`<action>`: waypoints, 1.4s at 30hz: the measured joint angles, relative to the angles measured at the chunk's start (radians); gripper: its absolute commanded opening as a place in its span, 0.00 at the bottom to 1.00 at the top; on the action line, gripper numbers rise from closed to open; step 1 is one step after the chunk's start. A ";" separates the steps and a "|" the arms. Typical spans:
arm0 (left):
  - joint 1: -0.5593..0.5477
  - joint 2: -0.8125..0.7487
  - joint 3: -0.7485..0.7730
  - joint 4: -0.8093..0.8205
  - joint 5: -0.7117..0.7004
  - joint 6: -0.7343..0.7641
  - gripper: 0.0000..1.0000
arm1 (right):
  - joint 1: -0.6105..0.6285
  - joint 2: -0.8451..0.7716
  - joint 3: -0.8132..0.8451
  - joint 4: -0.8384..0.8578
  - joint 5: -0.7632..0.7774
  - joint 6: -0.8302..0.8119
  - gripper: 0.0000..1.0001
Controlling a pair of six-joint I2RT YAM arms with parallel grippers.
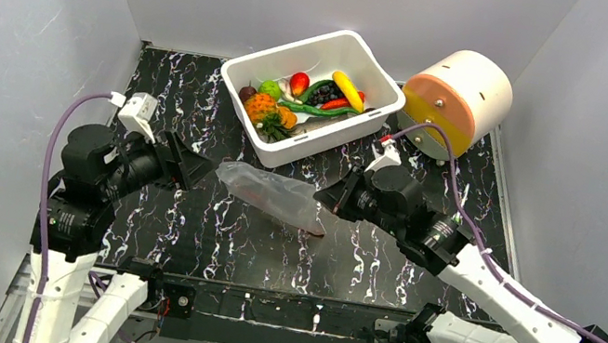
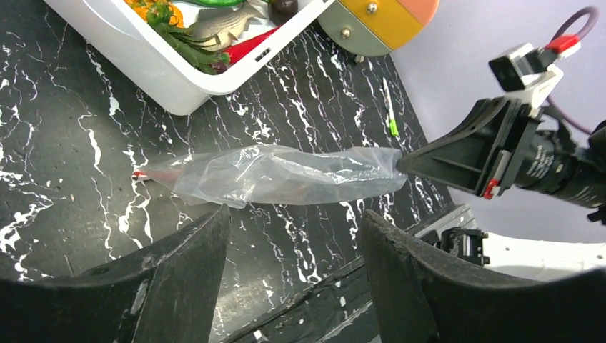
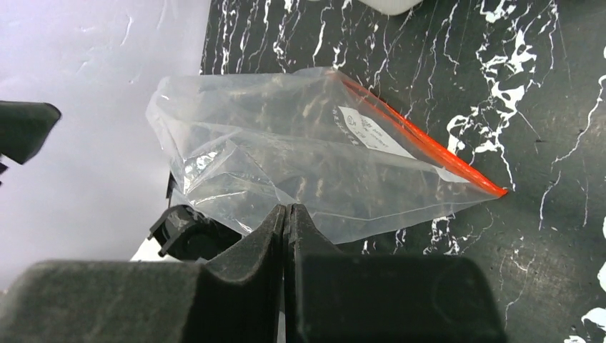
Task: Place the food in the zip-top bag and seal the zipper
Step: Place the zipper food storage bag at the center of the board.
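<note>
The clear zip-top bag [image 1: 270, 193] lies stretched between the two grippers in mid-table. My right gripper [image 1: 323, 198] is shut on one edge of it; in the right wrist view the jaws [image 3: 286, 212] pinch the plastic [image 3: 307, 161] together. The red-orange zipper [image 3: 423, 141] runs along the bag's lower edge. I see no food inside the bag. My left gripper [image 1: 202, 169] is open and empty, just left of the bag; in its own view the bag [image 2: 279, 175] lies beyond the gripper [image 2: 294, 218]. The food, with pineapple [image 1: 260, 107], banana [image 1: 348, 90] and apple [image 1: 299, 83], is in the bin.
The white bin [image 1: 339, 136] stands at the back centre, just behind the bag. A cream and orange cylinder [image 1: 460, 93] lies at the back right. A small green stick [image 2: 391, 123] lies on the black marbled table. Grey walls close in on three sides.
</note>
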 measured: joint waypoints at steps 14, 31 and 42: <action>0.000 -0.002 0.013 0.027 -0.020 0.047 0.71 | -0.001 -0.045 -0.018 0.145 -0.364 0.158 0.00; 0.000 -0.021 -0.014 0.047 0.003 0.094 0.64 | -0.005 0.006 -0.074 0.047 0.016 0.124 0.00; 0.000 -0.015 -0.146 0.078 0.018 0.135 0.63 | -0.082 0.226 -0.060 -0.006 0.174 -0.056 0.00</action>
